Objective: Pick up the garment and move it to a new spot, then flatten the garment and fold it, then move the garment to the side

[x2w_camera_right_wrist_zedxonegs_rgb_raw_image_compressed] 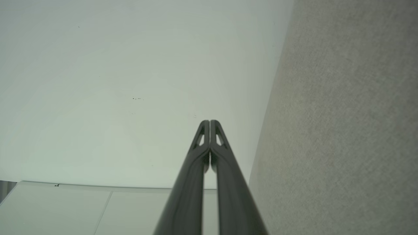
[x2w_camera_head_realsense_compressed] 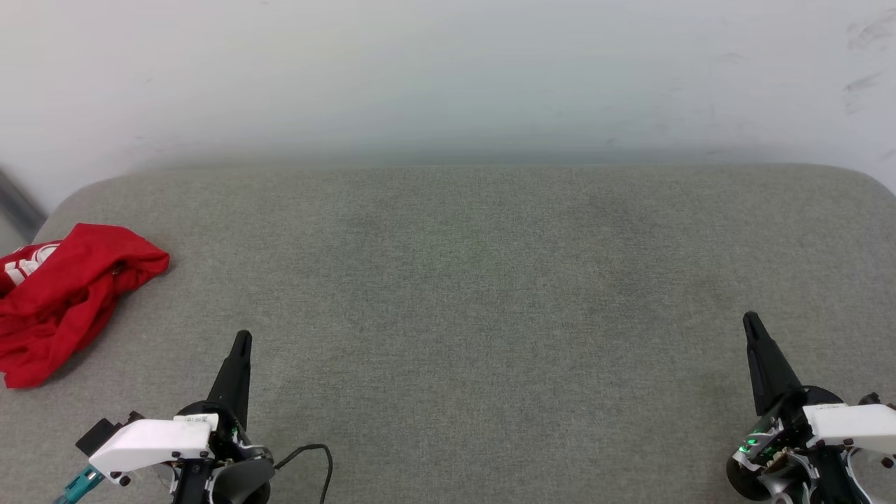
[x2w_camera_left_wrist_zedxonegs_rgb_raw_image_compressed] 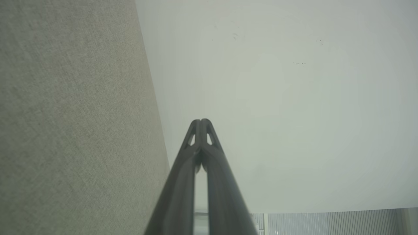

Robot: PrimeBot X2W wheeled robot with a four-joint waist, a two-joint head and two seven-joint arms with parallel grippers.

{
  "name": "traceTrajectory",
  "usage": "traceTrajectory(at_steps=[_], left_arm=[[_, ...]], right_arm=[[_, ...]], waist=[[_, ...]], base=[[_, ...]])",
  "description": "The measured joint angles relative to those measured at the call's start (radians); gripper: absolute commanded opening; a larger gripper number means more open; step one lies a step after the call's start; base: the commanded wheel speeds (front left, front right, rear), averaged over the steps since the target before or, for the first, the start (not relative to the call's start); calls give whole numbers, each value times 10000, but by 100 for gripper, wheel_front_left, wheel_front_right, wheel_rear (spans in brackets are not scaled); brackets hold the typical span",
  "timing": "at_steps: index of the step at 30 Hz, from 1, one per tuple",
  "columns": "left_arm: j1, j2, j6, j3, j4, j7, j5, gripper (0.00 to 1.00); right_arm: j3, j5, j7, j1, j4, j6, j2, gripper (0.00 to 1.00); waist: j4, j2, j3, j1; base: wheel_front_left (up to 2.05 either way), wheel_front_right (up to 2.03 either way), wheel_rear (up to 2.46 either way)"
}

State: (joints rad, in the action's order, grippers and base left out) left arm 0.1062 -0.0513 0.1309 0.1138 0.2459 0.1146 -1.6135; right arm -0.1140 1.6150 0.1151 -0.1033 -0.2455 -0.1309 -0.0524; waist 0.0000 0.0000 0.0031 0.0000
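Observation:
The garment (x2w_camera_head_realsense_compressed: 66, 297) lies crumpled in a red heap at the far left edge of the grey padded table (x2w_camera_head_realsense_compressed: 476, 294), with a bit of white lettering at its left end. My left gripper (x2w_camera_head_realsense_compressed: 242, 341) is shut at the lower left, empty, a short way to the right of the heap and apart from it. My right gripper (x2w_camera_head_realsense_compressed: 751, 322) is shut at the lower right, far from the garment. In the left wrist view the left gripper (x2w_camera_left_wrist_zedxonegs_rgb_raw_image_compressed: 201, 121) has its fingers pressed together, and the right gripper (x2w_camera_right_wrist_zedxonegs_rgb_raw_image_compressed: 209, 122) looks the same in the right wrist view.
A white wall (x2w_camera_head_realsense_compressed: 448, 77) rises right behind the table's far edge. The table's rounded corners show at the far left and far right. A black cable (x2w_camera_head_realsense_compressed: 315, 455) loops beside my left wrist.

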Motion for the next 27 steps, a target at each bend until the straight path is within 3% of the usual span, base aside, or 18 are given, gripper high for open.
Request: traceTrajectory(at_steps=[27], left_arm=[[0, 0, 0, -2, 0, 0, 0, 0]], right_arm=[[2, 0, 0, 0, 0, 0, 0, 0]], waist=[[0, 0, 0, 0]], base=[[0, 0, 0]])
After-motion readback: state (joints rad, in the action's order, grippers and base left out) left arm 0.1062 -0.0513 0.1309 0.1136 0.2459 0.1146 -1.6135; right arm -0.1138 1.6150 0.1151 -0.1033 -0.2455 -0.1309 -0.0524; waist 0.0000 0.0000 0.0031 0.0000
